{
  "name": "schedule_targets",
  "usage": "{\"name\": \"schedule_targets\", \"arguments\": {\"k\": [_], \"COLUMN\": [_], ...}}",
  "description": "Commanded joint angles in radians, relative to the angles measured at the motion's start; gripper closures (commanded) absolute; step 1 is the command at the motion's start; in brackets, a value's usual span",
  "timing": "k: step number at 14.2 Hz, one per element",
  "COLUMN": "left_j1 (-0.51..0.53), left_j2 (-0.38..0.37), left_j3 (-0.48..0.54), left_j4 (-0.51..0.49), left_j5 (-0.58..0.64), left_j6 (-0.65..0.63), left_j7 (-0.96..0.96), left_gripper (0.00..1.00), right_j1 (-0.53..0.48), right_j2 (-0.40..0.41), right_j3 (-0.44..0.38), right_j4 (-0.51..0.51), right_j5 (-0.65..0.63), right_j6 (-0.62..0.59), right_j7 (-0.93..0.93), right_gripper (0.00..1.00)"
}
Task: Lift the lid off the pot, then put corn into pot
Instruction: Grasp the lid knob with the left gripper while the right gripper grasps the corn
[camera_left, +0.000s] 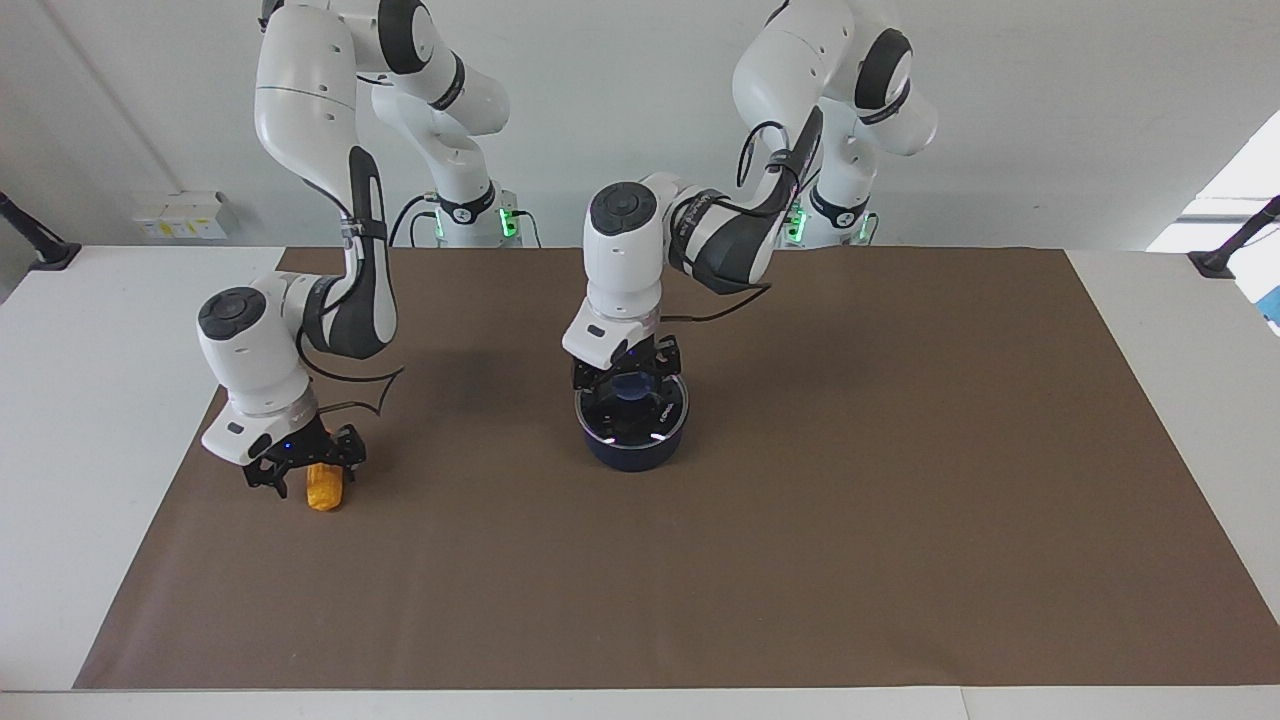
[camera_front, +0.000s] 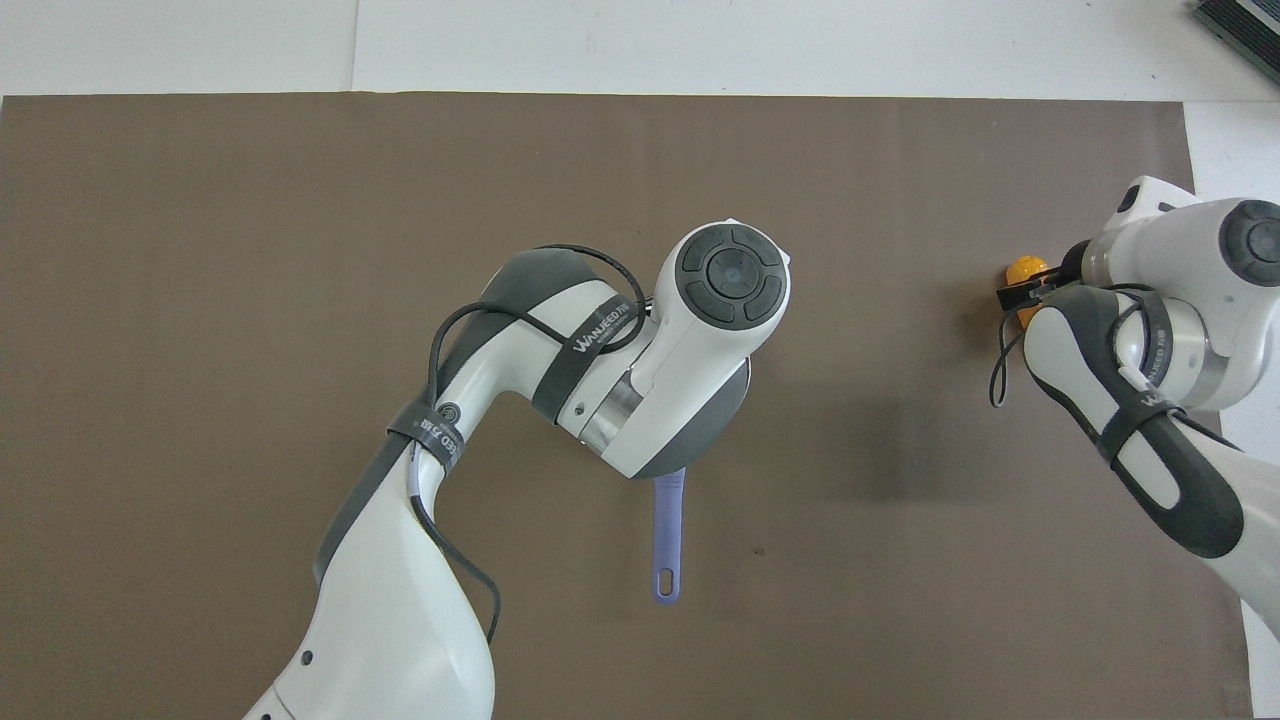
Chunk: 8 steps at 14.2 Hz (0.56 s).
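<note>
Left claw (camera_left: 628, 385) sits down on the round clear-glass lid (camera_left: 632, 410) atop the small navy pot (camera_left: 632, 445) mid-worktop, jaws open, lid still on; right claw (camera_left: 305, 470) straddles the yellow-orange corn cob (camera_left: 325, 493) at its own end, closure unclear; pot well apart toward the left arm.

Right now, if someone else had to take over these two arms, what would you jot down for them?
Left gripper: down on the lid, at its blue knob; jaws open.
Right gripper: low at the corn, which lies on the brown mat toward the right arm's end; grip unclear.
The pot sits mid-mat, handle pointing toward the robots, lid on.
Done: nothing finished yet.
Left: lift the lid off, then put the corn into the pot.
</note>
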Motion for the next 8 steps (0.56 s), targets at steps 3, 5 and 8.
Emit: {"name": "schedule_targets", "arguments": {"k": [3, 5, 8], "left_j1": [-0.001, -0.001, -0.001], "left_j2": [-0.054, -0.057, -0.058], "left_j3": [0.001, 0.001, 0.001], "left_j4": [-0.087, -0.09, -0.09], "left_j5": [0.01, 0.011, 0.01], "left_j6": [0.025, 0.017, 0.013], "left_j7": [-0.022, -0.017, -0.019], "left_gripper": [0.02, 0.05, 0.09], "right_j1": [-0.003, -0.005, -0.009], "right_j2": [-0.002, -0.003, -0.011], "right_j3": [0.005, 0.003, 0.003], "right_j4": [-0.02, -0.017, 0.0], "right_j5": [0.028, 0.027, 0.027], "right_j6": [0.006, -0.009, -0.127], "right_j7": [-0.04, -0.04, -0.031], "right_gripper": [0.2, 0.45, 1.0]}}
